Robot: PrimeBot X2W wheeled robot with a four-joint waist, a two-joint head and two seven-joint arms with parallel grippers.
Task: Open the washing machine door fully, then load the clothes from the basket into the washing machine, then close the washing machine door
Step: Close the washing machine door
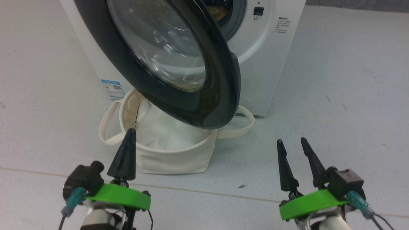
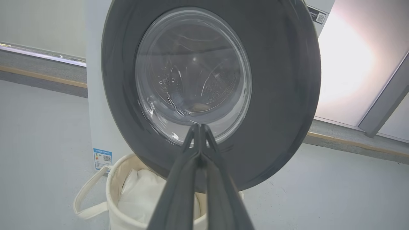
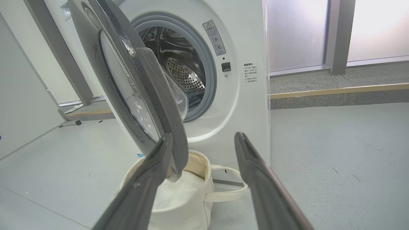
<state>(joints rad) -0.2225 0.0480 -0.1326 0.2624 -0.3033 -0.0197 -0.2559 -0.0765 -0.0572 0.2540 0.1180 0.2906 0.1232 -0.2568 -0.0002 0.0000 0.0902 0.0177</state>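
Left gripper (image 1: 130,132) is pinched shut on nothing; right gripper (image 1: 291,141) is spread wide and empty. Ahead of both, the washing machine door (image 1: 220,80) hangs partly swung out over the basket (image 1: 172,159). The basket sits just beyond the left fingertips and holds white padding (image 1: 163,127). Behind them stands the washing machine (image 1: 268,48) on grey floor (image 1: 351,111).

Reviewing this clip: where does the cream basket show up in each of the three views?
Head view: the basket sits lower centre, slightly left, its far side under the door.
Left wrist view: the basket is at the bottom left, below the door's rim.
Right wrist view: the basket is at the bottom centre.
Shared landmark: the washing machine door, overhanging the basket in all three.
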